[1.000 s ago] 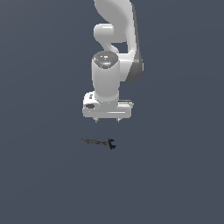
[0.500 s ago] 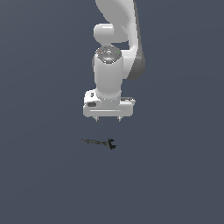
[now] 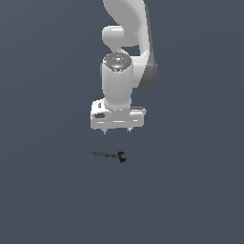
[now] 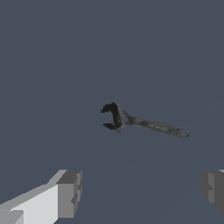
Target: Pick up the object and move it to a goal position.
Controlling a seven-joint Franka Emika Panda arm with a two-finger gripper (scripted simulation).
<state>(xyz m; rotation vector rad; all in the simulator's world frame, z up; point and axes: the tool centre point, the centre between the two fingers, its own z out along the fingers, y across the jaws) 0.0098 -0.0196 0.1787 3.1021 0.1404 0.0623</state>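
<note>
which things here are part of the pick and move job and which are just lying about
Part of the job:
- wrench, lying flat on the grey floor
- tool, open, hanging above the wrench, not touching it

Just lying about:
- nothing else shows; only the bare grey floor

A flat, featureless dark slate-blue ground (image 3: 43, 200) fills everything.

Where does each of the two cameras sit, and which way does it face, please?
Exterior view: off the arm, looking at the arm, its gripper open above the wrench lying on the grey floor.
Wrist view: on the wrist, looking down past the fingertips at the wrench.
Shared: both show the wrench, the gripper and the floor; the jaws stand wide apart, clear of the tool.
</note>
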